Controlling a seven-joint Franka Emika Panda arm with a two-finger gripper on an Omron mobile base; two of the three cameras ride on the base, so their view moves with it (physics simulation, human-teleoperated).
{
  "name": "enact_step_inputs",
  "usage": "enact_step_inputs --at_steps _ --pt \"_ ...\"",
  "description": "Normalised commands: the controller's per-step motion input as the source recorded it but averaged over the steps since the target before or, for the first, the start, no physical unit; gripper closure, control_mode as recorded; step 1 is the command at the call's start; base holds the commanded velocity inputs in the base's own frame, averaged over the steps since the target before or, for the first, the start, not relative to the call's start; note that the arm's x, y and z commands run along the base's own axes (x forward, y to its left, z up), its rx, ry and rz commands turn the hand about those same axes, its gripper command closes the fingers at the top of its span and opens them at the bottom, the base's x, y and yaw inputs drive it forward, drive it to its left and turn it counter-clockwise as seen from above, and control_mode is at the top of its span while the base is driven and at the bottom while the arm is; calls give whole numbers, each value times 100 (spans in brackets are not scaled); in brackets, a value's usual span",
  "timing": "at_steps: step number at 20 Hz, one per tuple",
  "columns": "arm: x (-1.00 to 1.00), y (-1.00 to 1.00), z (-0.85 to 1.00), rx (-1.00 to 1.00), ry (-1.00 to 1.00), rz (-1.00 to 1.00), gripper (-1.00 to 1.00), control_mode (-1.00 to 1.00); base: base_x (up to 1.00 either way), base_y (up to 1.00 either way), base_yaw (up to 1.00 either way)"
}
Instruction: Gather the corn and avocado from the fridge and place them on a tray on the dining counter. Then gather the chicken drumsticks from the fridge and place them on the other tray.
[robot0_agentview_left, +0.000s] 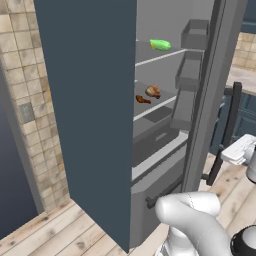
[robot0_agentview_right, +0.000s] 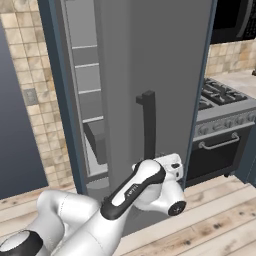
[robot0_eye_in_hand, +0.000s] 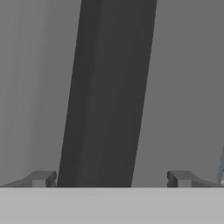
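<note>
Fridge door (robot0_agentview_right: 165, 75) stands ajar, spread gripper (robot0_eye_in_hand: 111, 179) straddling its dark handle (robot0_eye_in_hand: 107, 92); avocado (robot0_agentview_left: 160, 44) and drumsticks (robot0_agentview_left: 149, 94) upper centre remain ungathered

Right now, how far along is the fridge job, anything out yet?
Done: the fridge door stands open. In hand: nothing; the gripper has its jaws wide apart on either side of the door handle, gripping nothing. Left: everything. A green item lies on an upper shelf and the chicken drumsticks on the shelf below. No tray shows.
</note>
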Motion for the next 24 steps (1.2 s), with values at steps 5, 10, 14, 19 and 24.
enact_step_inputs --at_steps 5,10,14,19,24 --pt "-12 -18 -14 0 -1 0 -100 -100 0 0 0" --pt "-95 3 4 0 -13 -4 -100 -100 0 0 0" --pt "-100 39 29 -2 -16 -7 -100 -100 0 0 0" --pt "-50 89 63 -13 -14 -11 -100 -100 0 0 0" --pt "-15 97 100 -22 -16 -8 -100 -100 0 0 0"
